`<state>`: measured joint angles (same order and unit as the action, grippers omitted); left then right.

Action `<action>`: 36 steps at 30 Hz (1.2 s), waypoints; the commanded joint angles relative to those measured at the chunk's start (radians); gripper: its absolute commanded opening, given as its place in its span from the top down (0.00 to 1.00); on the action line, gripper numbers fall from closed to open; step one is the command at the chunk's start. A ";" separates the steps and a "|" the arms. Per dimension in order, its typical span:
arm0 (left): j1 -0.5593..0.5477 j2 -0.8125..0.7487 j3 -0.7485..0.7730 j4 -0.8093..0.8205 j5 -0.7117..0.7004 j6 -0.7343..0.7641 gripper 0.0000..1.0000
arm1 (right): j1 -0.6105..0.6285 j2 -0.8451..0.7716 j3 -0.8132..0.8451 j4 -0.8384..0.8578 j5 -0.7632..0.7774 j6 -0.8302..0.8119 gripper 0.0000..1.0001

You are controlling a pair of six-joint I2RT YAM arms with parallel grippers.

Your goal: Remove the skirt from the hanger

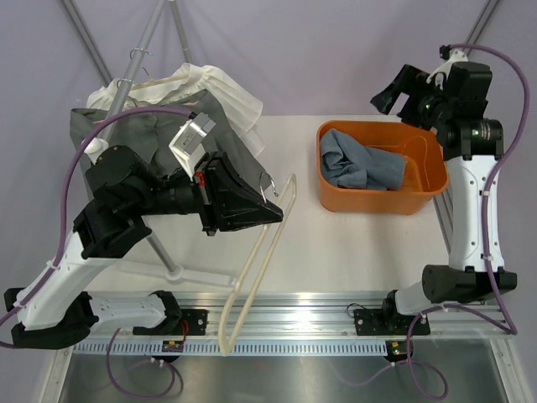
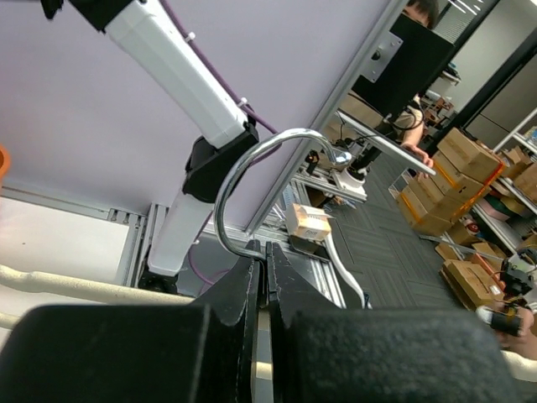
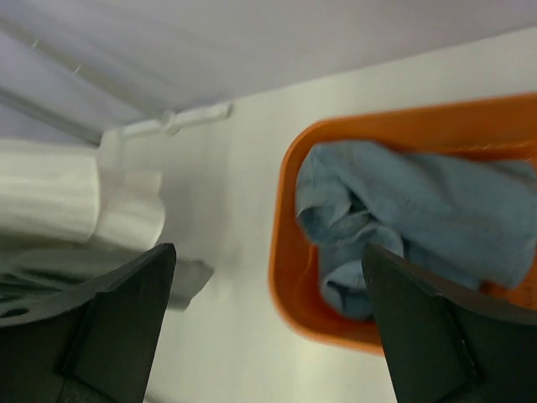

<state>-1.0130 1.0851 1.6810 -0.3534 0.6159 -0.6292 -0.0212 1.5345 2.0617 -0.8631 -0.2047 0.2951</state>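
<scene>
The blue skirt (image 1: pixel 362 164) lies bunched inside the orange bin (image 1: pixel 373 203) on the right of the table (image 1: pixel 344 252), well apart from the cream hanger (image 2: pixel 75 287), which looks bare, so the removal itself looks done and the step in hand seems to be clearing away. The right gripper (image 1: pixel 400 99) hangs above the bin's far corner with its jaws spread wide and nothing between them; its wrist view shows the cloth, the orange rim and bare table beside it. From here it should rise straight up before swinging aside, so that neither finger catches a fold and drags the skirt back over the wall. The left gripper (image 2: pixel 267 273) is clenched on the base of the hanger's metal hook (image 2: pixel 222 201), and the hanger slants down from it toward the near rail. That grip is narrow and the hanger is long, so lower it slowly, flat onto bare table left of the bin, away from the grey garment (image 1: pixel 159 134) behind.
</scene>
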 commanded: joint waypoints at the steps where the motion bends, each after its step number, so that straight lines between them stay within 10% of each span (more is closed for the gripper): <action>1: -0.001 -0.037 -0.012 0.068 0.064 -0.013 1.00 | 0.001 -0.183 -0.220 0.051 -0.339 0.145 0.01; 9: 0.001 -0.086 -0.075 0.249 0.166 -0.121 1.00 | 0.017 -0.589 -0.805 1.086 -1.015 0.865 0.02; 19: -0.001 -0.113 -0.224 0.707 0.217 -0.420 1.00 | 0.360 -0.576 -0.758 1.040 -1.110 0.743 0.07; 36: -0.001 -0.116 -0.274 0.823 0.232 -0.491 1.00 | 0.596 -0.478 -0.735 1.321 -1.107 0.877 0.25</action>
<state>-1.0130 0.9764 1.4189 0.4099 0.8326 -1.1019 0.5518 1.0641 1.2922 0.2913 -1.3048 1.0882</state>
